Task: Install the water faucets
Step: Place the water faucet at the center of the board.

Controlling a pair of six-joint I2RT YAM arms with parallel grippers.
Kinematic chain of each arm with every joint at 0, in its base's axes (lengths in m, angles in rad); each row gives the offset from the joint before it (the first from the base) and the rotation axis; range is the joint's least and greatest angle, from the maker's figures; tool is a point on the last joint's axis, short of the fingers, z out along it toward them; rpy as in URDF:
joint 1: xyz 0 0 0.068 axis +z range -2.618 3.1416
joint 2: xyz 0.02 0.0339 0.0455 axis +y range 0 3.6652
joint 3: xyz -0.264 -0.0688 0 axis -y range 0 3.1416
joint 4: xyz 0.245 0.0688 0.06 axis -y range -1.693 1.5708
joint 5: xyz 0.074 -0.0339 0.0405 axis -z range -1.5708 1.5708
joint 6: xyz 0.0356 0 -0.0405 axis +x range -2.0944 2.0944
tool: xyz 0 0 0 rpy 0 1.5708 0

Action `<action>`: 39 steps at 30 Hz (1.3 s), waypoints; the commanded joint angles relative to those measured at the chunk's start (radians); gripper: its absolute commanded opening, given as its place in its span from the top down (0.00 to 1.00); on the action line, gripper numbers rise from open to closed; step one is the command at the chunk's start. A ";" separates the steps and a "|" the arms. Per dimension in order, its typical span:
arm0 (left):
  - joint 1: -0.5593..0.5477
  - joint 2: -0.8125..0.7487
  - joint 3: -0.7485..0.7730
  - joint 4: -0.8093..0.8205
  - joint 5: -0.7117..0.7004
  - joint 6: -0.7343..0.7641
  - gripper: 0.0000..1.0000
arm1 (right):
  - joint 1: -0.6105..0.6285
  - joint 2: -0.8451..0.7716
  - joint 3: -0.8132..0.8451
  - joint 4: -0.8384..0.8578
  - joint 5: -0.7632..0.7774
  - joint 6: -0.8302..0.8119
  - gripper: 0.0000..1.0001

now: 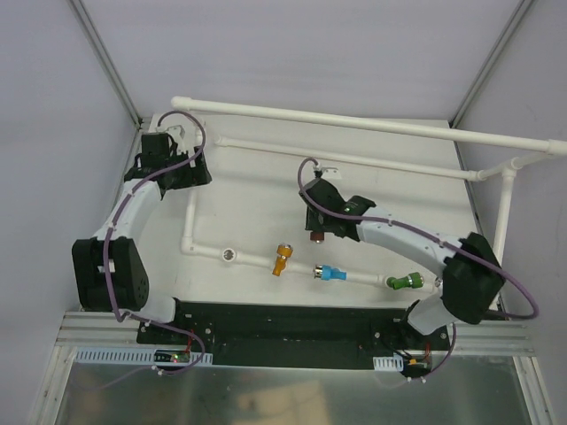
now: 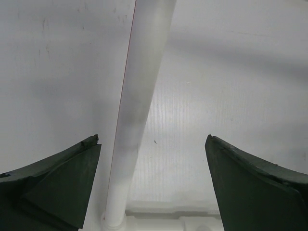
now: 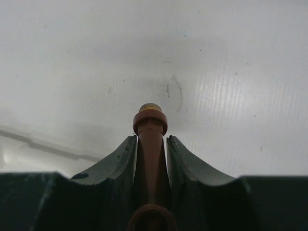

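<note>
My right gripper point(image 3: 150, 138) is shut on the brown faucet point(image 3: 150, 120), whose collar and metal end stick out past the fingertips above the white table. From above, that gripper point(image 1: 316, 232) hovers at mid-table with the brown faucet point(image 1: 314, 237) under it. The orange faucet point(image 1: 283, 259), blue faucet point(image 1: 331, 274) and green faucet point(image 1: 406, 282) sit along the near run of the white pipe frame point(image 1: 257, 259). My left gripper point(image 2: 152, 139) is open at the far left point(image 1: 182, 170), straddling a white pipe point(image 2: 134, 110) that lies nearer its left finger without touching it.
A round open fitting point(image 1: 231, 255) shows on the near pipe, left of the orange faucet. A raised white pipe point(image 1: 354, 119) crosses the back and comes down at the right point(image 1: 507, 199). Grey walls close in on both sides.
</note>
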 commanded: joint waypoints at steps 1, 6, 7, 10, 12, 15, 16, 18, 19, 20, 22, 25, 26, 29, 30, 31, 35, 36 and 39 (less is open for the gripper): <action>0.002 -0.199 -0.026 -0.012 0.016 -0.048 0.06 | -0.054 0.170 0.047 0.173 -0.114 -0.126 1.00; 0.002 -0.351 -0.079 -0.020 0.022 -0.054 0.06 | -0.085 0.322 0.121 0.241 -0.246 -0.129 0.77; 0.003 -0.373 -0.086 -0.021 0.026 -0.057 0.06 | -0.088 0.334 0.124 0.247 -0.248 -0.118 0.66; 0.002 -0.414 -0.088 -0.036 0.055 -0.051 0.06 | -0.096 0.336 0.110 0.244 -0.209 -0.059 0.25; 0.002 -0.439 -0.085 -0.038 0.081 -0.047 0.06 | -0.110 0.301 0.075 0.242 -0.180 -0.017 0.17; 0.002 -0.465 -0.053 -0.036 0.163 -0.019 0.06 | -0.130 0.201 0.003 0.245 -0.139 0.024 0.11; 0.003 -0.471 -0.034 -0.033 0.200 -0.005 0.07 | -0.134 0.157 -0.022 0.247 -0.137 0.031 0.11; -0.003 -0.479 -0.008 -0.017 0.278 0.036 0.07 | -0.136 0.074 -0.060 0.242 -0.140 0.040 0.10; -0.012 -0.489 0.001 -0.006 0.301 0.067 0.08 | -0.134 0.031 -0.074 0.235 -0.151 0.044 0.09; -0.023 -0.494 0.007 0.009 0.311 0.099 0.08 | -0.134 -0.007 -0.091 0.233 -0.171 0.047 0.10; -0.068 -0.505 0.021 0.029 0.296 0.197 0.07 | -0.134 -0.085 -0.117 0.216 -0.217 0.063 0.10; -0.150 -0.500 0.047 0.062 0.260 0.340 0.06 | -0.134 -0.214 -0.175 0.202 -0.251 0.089 0.09; -0.183 -0.490 0.067 0.063 0.244 0.381 0.05 | -0.134 -0.260 -0.194 0.201 -0.257 0.100 0.10; -0.280 -0.422 0.140 0.063 0.202 0.492 0.05 | -0.134 -0.372 -0.229 0.169 -0.269 0.123 0.09; -0.306 -0.393 0.170 0.063 0.199 0.540 0.05 | -0.134 -0.400 -0.241 0.155 -0.274 0.133 0.09; -0.344 -0.363 0.202 0.062 0.184 0.576 0.04 | -0.134 -0.440 -0.249 0.135 -0.278 0.144 0.10; -0.429 -0.234 0.321 0.063 0.110 0.697 0.04 | -0.134 -0.535 -0.286 0.083 -0.289 0.163 0.09; -0.446 -0.212 0.351 0.063 0.113 0.752 0.04 | -0.134 -0.563 -0.295 0.074 -0.286 0.163 0.09; -0.490 -0.152 0.412 0.068 0.128 0.873 0.03 | -0.134 -0.622 -0.327 0.046 -0.274 0.156 0.09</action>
